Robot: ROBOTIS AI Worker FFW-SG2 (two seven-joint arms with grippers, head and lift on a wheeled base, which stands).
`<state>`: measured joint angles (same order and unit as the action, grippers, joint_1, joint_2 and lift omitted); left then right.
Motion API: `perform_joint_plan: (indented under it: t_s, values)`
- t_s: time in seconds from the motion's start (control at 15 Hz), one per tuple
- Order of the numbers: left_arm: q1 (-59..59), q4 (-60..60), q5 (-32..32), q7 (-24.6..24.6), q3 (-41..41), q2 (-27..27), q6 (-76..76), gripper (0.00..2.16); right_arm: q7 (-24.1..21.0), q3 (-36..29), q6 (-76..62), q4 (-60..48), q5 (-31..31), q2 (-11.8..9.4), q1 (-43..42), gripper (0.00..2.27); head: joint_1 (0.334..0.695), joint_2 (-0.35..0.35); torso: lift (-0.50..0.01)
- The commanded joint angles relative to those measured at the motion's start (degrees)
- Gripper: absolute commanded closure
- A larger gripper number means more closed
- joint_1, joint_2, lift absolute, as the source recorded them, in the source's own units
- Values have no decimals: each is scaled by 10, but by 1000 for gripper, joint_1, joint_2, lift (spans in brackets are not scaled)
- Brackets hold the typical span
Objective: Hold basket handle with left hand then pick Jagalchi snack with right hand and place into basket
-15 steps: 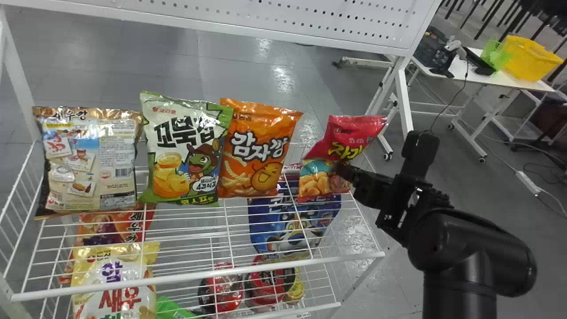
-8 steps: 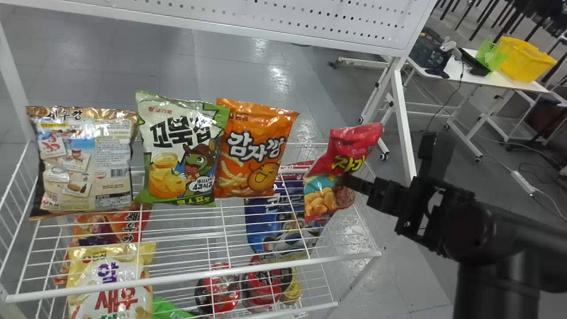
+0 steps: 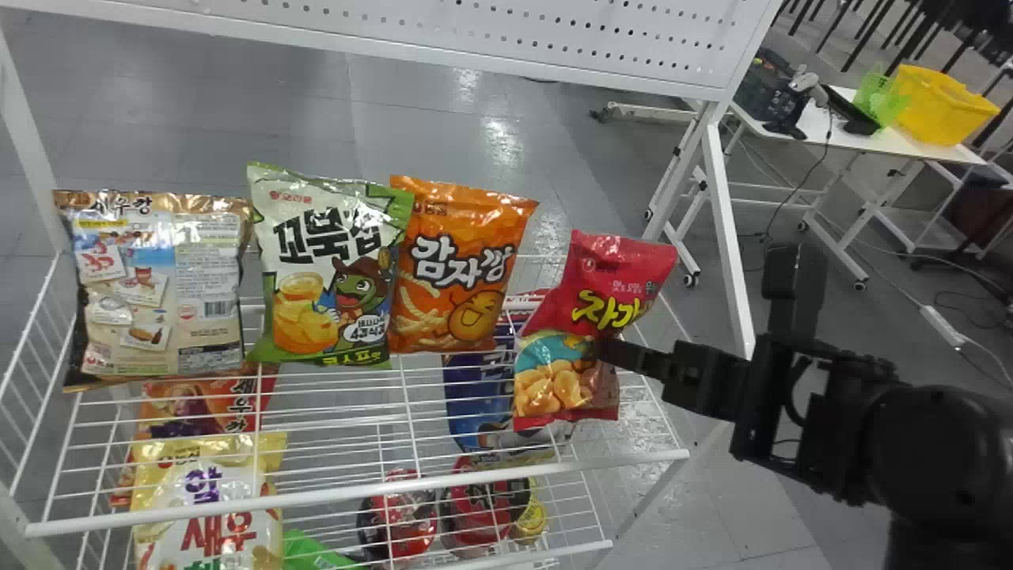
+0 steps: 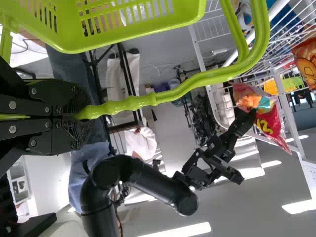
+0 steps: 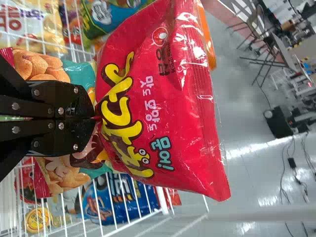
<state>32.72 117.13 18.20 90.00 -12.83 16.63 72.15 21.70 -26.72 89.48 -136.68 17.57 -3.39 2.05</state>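
My right gripper (image 3: 609,353) holds the red Jagalchi snack bag (image 3: 595,324) over the right part of the wire shelf, the bag leaning slightly. In the right wrist view the same gripper (image 5: 95,118) is shut on the middle of the Jagalchi bag (image 5: 153,98), pinching its front foil. In the left wrist view my left gripper (image 4: 79,116) is shut on the green handle (image 4: 197,81) of the basket (image 4: 133,42). Farther off there, the right arm holds the red bag (image 4: 266,116) beside the rack.
An orange bag (image 3: 459,269), a green-and-white bag (image 3: 324,269) and a beige bag (image 3: 162,285) stand on the wire shelf (image 3: 356,492). More snacks and red packs (image 3: 400,514) lie on the level below. A white table (image 3: 839,131) stands at the back right.
The right gripper has drawn the red bag back toward the shelf's front edge, lower in the head view, and the right arm has shifted to the right. The shelf's other bags stay put.
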Motion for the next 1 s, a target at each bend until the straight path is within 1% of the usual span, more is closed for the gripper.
perform_joint_plan:
  t_s: [0.0, 0.2, 0.33, 0.4, 0.67, 0.73, 0.87, 0.93]
  values:
    - [1, -4, 5, 6, -7, -1, -6, 2138, 0, -4, 6, -45, 33, 0, 16, 2246, 695, -295, -9]
    - [0, -4, 9, 6, -11, -1, -8, 2138, -5, -4, 6, -93, 58, 0, 25, 2246, 695, -253, -9]
    - [-1, -5, 10, 6, -16, -1, -8, 2138, -9, -6, 6, -131, 67, 0, 44, 2246, 695, -237, -9]
    - [-1, -5, 12, 6, -18, -1, -8, 2138, -9, -16, 6, -144, 81, 0, 57, 2246, 695, -231, -9]
    - [-5, -8, 13, 6, -20, -1, -10, 2138, 5, -49, 6, -176, 153, 0, 136, 2246, 695, -209, -9]
    - [-6, -9, 13, 6, -20, -1, -10, 2138, 14, -61, 6, -181, 177, 0, 147, 2246, 695, -205, -9]
    - [-6, -9, 14, 6, -20, -2, -10, 2138, 15, -76, 6, -181, 234, 0, 153, 2246, 695, -188, -9]
    - [-7, -9, 15, 6, -20, -2, -10, 2138, 15, -76, 6, -181, 245, 1, 160, 2246, 695, -167, -9]
